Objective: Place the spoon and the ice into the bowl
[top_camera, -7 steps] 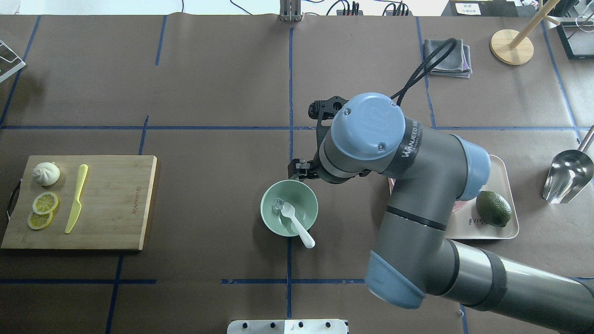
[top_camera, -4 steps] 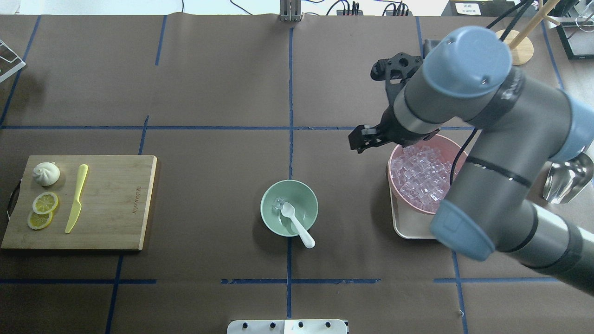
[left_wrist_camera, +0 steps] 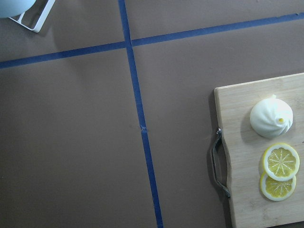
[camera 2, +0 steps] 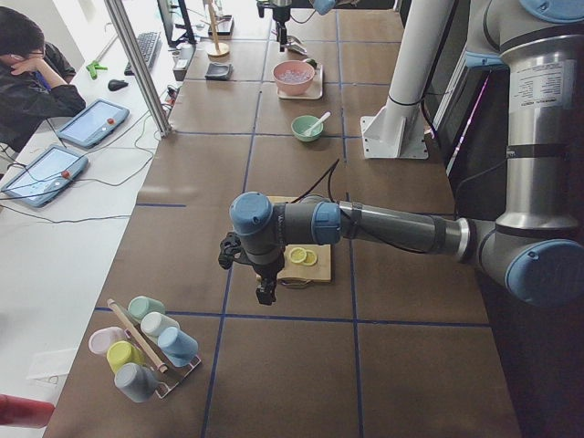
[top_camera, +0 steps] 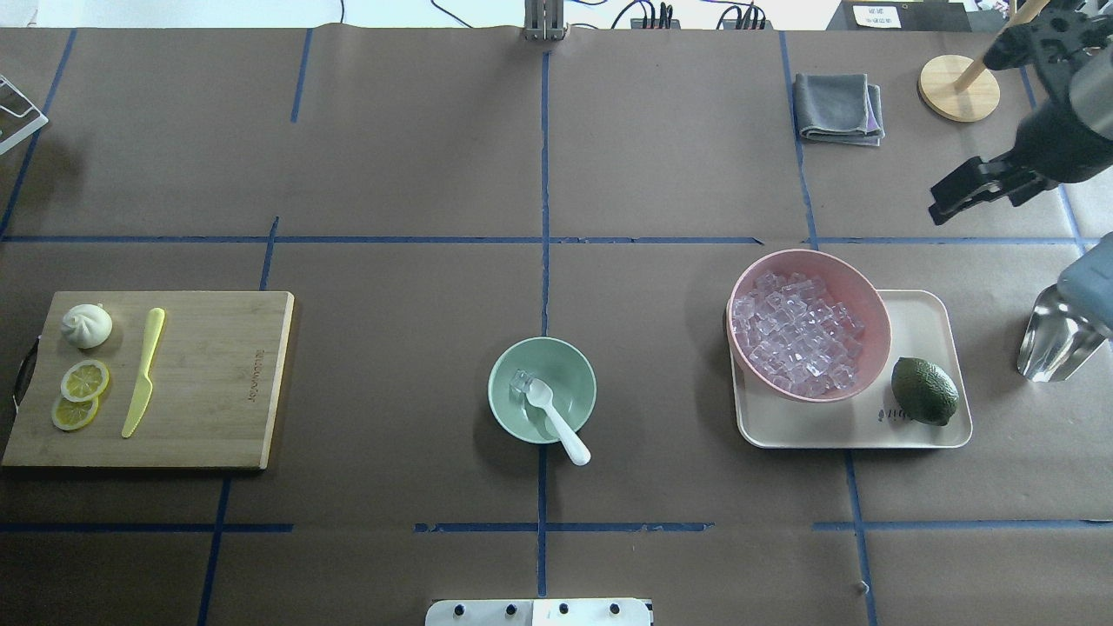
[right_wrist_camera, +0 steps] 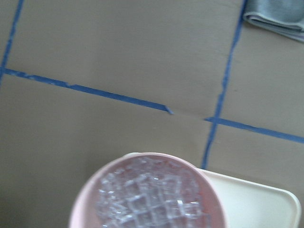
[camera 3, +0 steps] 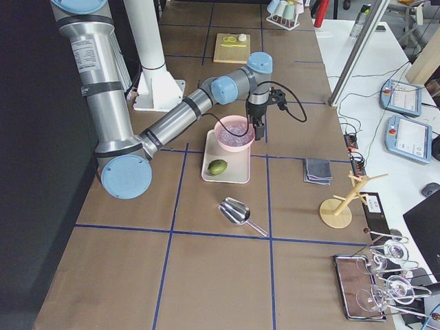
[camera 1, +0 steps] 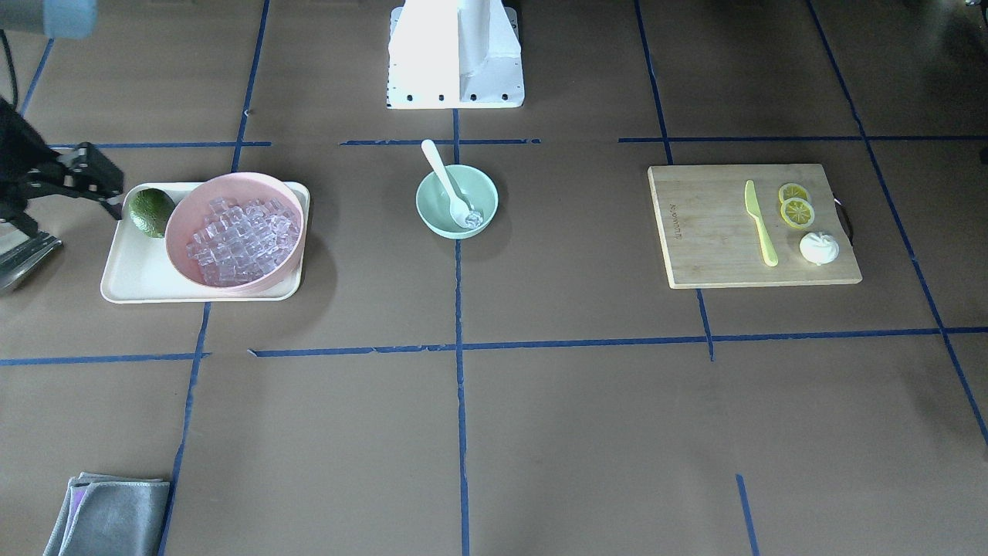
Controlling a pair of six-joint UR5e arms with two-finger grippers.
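Spoon [top_camera: 556, 423]: scoop in bowl [top_camera: 576, 372], handle over robot-side rim | Ice [top_camera: 520, 382]: one cube in bowl, touching scoop (more in pink bowl [top_camera: 869, 291]) | Right pincer [top_camera: 943, 202]: far right of tabletop [top_camera: 391, 174], well apart from bowl; grip cannot tell | Left pincer [camera 2: 265, 294]: near board [top_camera: 217, 391]; grip cannot tell

Brown, perhaps paper-covered table [top_camera: 391, 156], blue gridlines [top_camera: 544, 174]
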